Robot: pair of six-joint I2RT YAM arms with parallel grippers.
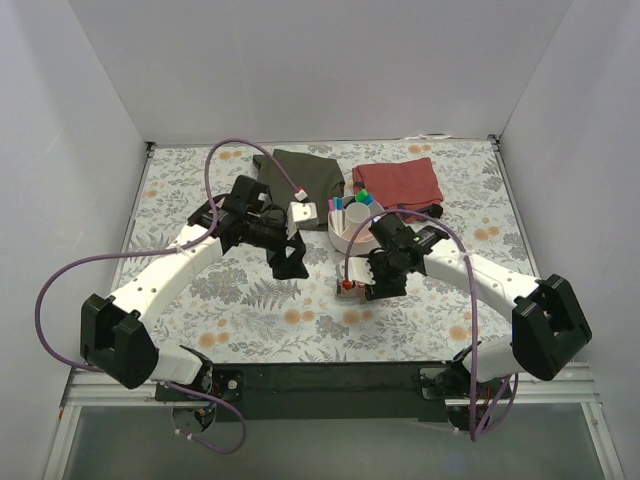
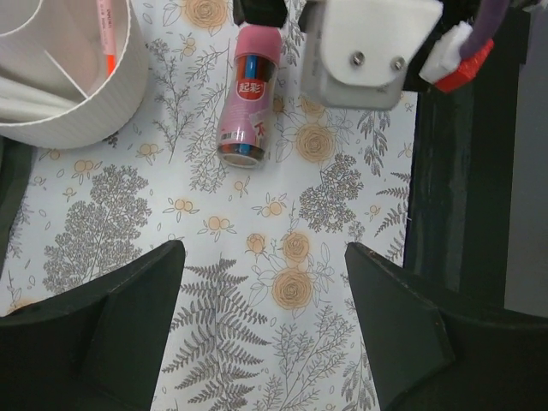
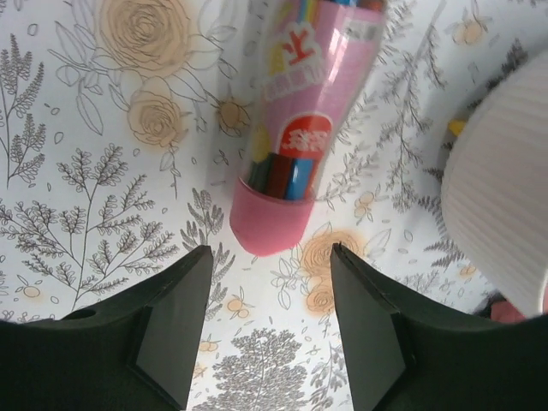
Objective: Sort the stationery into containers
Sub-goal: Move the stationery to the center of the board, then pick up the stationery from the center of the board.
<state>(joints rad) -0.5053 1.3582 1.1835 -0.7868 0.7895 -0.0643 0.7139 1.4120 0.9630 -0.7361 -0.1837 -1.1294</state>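
Your right claw [image 3: 270, 261] stands open with nothing between its jaws. The fat pink tube [image 3: 295, 128] lies flat on the worktop [image 1: 250, 320] just ahead of the fingertips, capped end nearest them, and is not gripped. It rests near the white bowl [image 2: 86, 94] but outside it, so I judge that item not yet sorted.

Your left claw [image 2: 265, 253] hangs wide over bare worktop and holds nothing. I judge it is kept clear to give the right arm room.

The left wrist view shows what the right wrist view cannot: a pink-orange pen [image 2: 106, 34] standing in one divided compartment, and most of the tube's length. In the top view I can partly pick out the tube beneath the right arm. That view does place the olive cloth [image 1: 305, 175] and the red cloth [image 1: 398, 182] behind the bowl.
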